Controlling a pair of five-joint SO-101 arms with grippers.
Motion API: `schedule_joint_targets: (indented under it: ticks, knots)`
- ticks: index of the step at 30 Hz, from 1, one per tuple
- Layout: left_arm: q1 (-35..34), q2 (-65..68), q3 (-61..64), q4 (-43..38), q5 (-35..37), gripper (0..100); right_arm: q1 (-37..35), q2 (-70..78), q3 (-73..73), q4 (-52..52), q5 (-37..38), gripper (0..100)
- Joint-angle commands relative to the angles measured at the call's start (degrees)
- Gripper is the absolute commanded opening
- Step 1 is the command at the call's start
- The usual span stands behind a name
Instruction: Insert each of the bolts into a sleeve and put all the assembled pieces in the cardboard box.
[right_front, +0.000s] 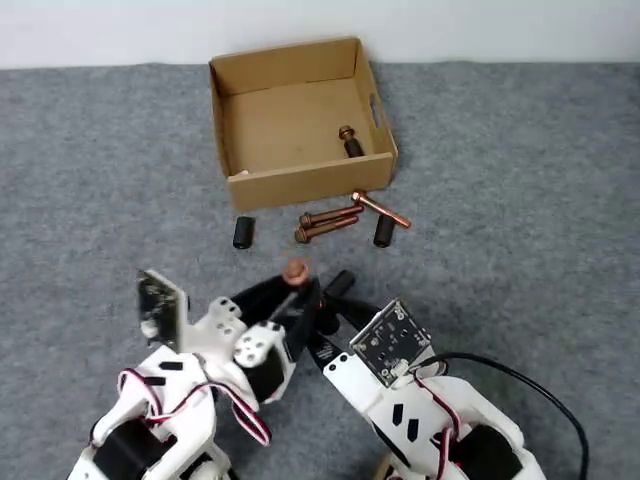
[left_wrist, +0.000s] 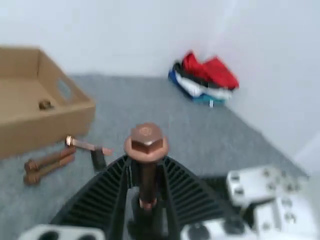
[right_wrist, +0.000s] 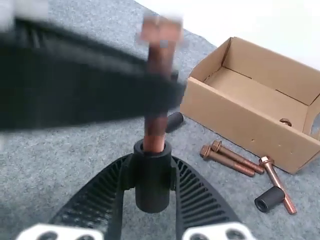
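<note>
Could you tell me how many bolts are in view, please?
5. One bolt in the left gripper, tip in the sleeve the right gripper holds; one sleeved bolt inside the cardboard box; three on the carpet before it: a side-by-side pair and one beside a loose sleeve.

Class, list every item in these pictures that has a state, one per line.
Left gripper: shut on bolt.
Right gripper: shut on sleeve.
Bolt: upright, tip at the sleeve's mouth.
Cardboard box: open, one assembled piece inside.
Loose bolts: three, lying on carpet.
Loose sleeves: three, lying empty on carpet.
</note>
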Motion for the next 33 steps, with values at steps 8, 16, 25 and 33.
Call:
schedule_joint_targets:
  ticks: [8,16,25,33]
  knots:
    - [1.3,-0.4,1.4,7.6,-7.9,9,0.0,-0.4,-0.4,-1.5,0.6,0.8]
    - [0.7,-0.4,-1.1,12.7,-9.8,23,0.2,-0.4,-0.3,-1.2,0.5,0.8]
    - [-11.1,-0.6,-8.0,12.5,-14.2,21,0.5,-0.8,1.8,-1.0,0.3,0.8]
    - [-28.2,-0.9,-3.4,9.0,-19.8,1,13.8,-0.3,2.6,-1.0,-10.1,0.8]
